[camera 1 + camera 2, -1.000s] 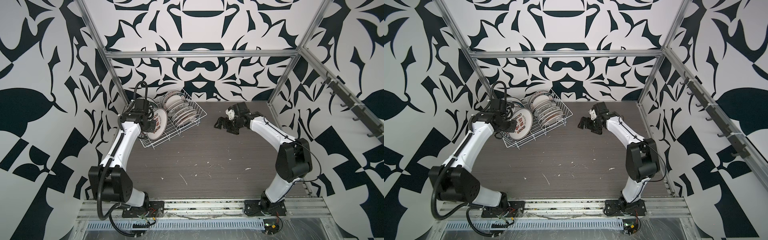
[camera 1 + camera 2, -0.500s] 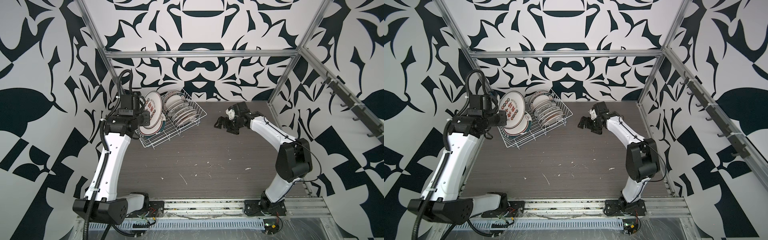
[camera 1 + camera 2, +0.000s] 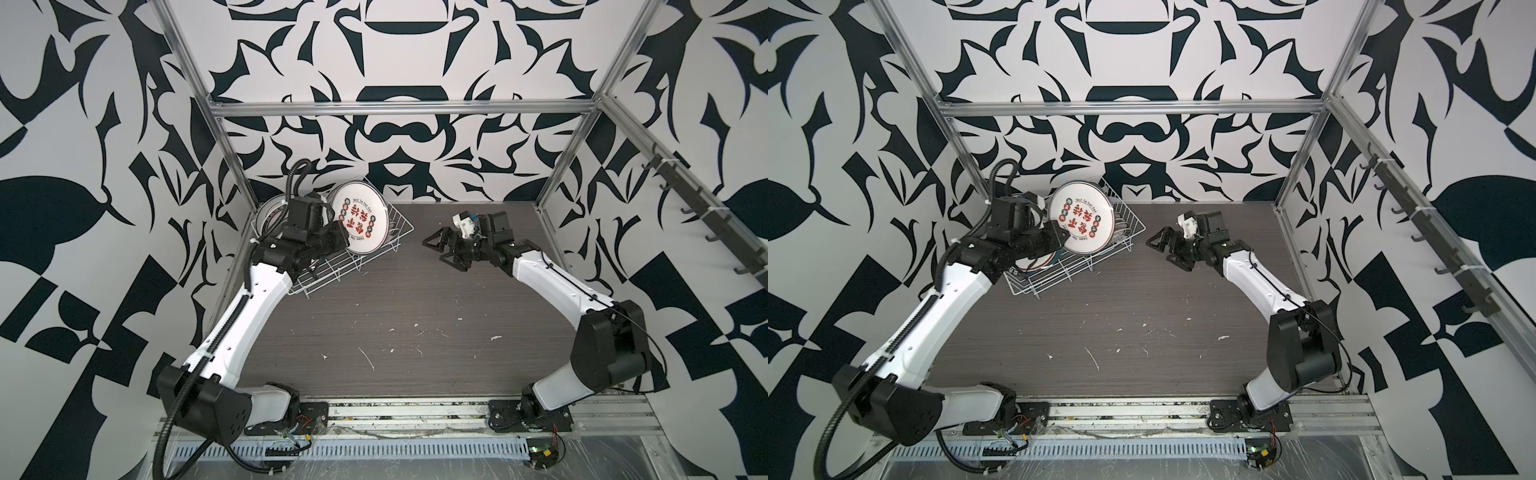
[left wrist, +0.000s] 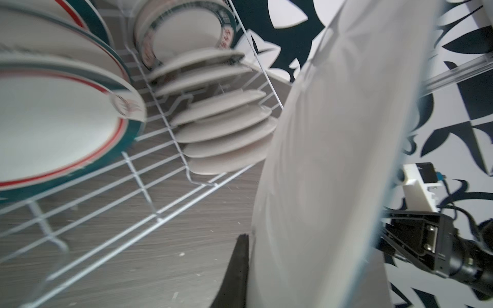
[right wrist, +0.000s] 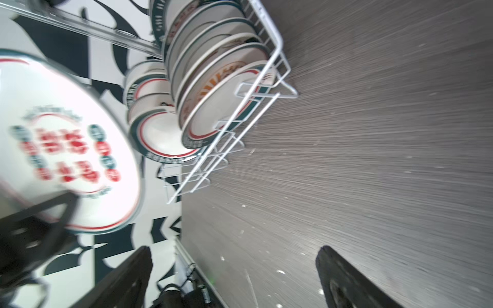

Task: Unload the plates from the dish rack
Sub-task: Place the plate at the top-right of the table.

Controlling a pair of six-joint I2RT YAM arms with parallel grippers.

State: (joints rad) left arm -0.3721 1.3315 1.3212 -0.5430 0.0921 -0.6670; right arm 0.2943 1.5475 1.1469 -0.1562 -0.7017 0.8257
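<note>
Left gripper (image 3: pixel 340 235): pinching the rim of a round white ceramic plate with red characters (image 3: pixel 360 219), upright above the white wire dish rack (image 3: pixel 351 270).
Right gripper (image 3: pixel 444 251): spread wide, empty, nearby.
Care: clear the rack before tilting flat.

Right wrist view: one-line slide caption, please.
Open right gripper faces the red-lettered plate held by the left gripper; dish rack beyond holds more plates.
</note>
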